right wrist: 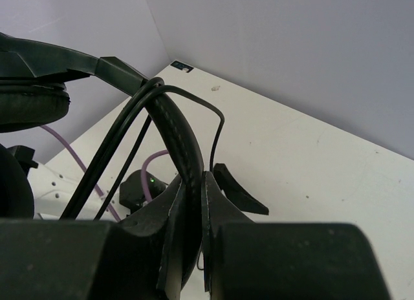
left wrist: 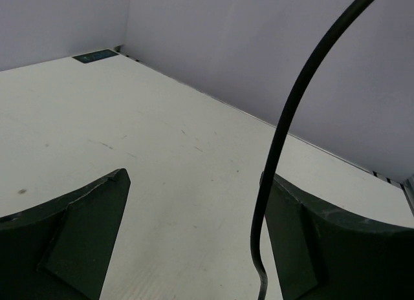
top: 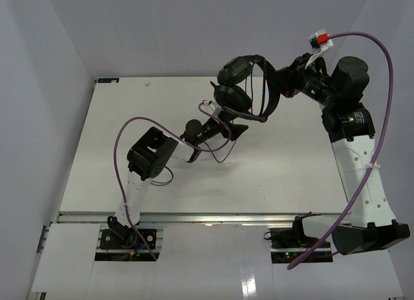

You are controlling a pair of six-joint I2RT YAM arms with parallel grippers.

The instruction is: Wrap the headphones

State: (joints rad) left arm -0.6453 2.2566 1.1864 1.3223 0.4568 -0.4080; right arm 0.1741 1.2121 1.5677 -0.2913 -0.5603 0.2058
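Observation:
The black headphones [top: 240,84] hang in the air over the far side of the table, both earcups stacked to the left. My right gripper [top: 285,80] is shut on the padded headband [right wrist: 182,147]. Strands of the thin black cable [right wrist: 116,139] lie over the headband near the earcup [right wrist: 29,106]. Below the earcups my left gripper [top: 226,124] stands open. The cable [left wrist: 279,135] runs down between its jaws, close against the right finger [left wrist: 323,238], with nothing pinching it. The left finger [left wrist: 84,225] is well apart from it. The plug is hidden.
A white table [top: 129,112] is boxed in by pale walls at the back and sides. Purple robot-arm cables [top: 119,141] [top: 387,61] loop beside the left arm and arch over the right arm. A slack loop of the thin cable [top: 223,156] trails on the table.

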